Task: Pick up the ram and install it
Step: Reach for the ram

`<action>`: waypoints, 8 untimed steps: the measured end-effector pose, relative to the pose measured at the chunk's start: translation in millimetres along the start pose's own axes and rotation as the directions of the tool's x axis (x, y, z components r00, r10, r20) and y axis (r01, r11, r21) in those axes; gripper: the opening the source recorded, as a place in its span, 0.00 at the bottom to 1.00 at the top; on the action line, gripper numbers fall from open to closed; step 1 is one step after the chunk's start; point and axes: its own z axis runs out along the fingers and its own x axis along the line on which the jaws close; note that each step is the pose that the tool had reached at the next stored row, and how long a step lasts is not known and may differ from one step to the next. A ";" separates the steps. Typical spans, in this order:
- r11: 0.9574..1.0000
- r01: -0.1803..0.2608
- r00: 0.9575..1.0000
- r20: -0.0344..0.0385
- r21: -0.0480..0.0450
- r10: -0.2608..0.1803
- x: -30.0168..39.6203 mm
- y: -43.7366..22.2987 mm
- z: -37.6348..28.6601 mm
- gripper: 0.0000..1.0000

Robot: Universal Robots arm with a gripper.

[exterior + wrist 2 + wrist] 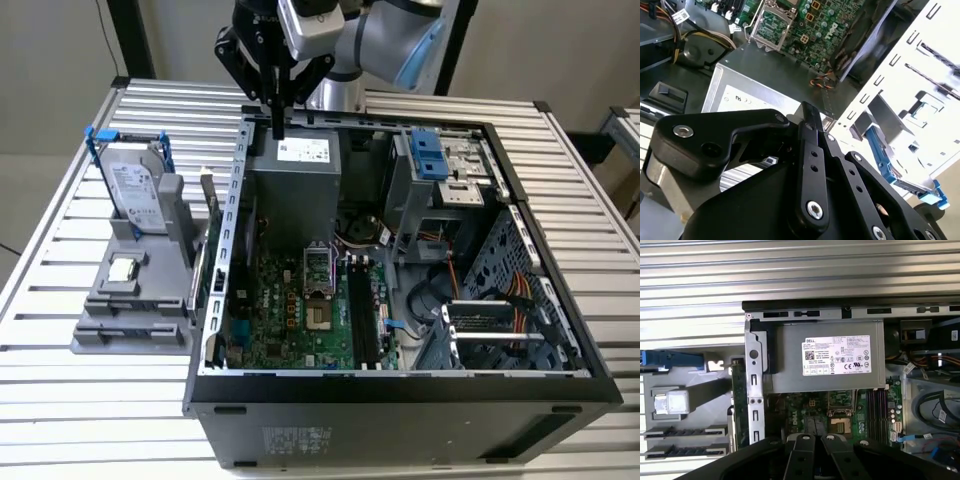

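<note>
Hovering over case [400, 425] rim, hand [278, 128] clear of ram [738, 395] alongside

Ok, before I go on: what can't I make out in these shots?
- Memory stick: in the first wrist view it stands edge-on beside the case wall, so its chips are hidden.
- Memory slots: in the exterior view they are too small to tell how the end clips stand.
- Motherboard: in the first wrist view part of it is covered by the tool.

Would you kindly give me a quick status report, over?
Gripper shut, empty, over power supply. Ram untouched, upright in grey holder. Case wall between them.
</note>
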 end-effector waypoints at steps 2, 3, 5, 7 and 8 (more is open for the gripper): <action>1.000 0.000 1.000 0.000 0.000 0.000 1.2 -0.1 0.0 0.00; 1.000 0.000 1.000 0.000 0.000 0.000 2.0 -0.1 0.0 0.00; 1.000 0.000 1.000 0.000 0.000 0.000 3.3 -0.1 -0.1 0.00; 1.000 0.000 1.000 0.000 0.000 0.000 4.6 -0.2 -0.1 0.00; 1.000 0.000 1.000 0.000 0.000 0.000 5.3 -0.2 -0.1 0.00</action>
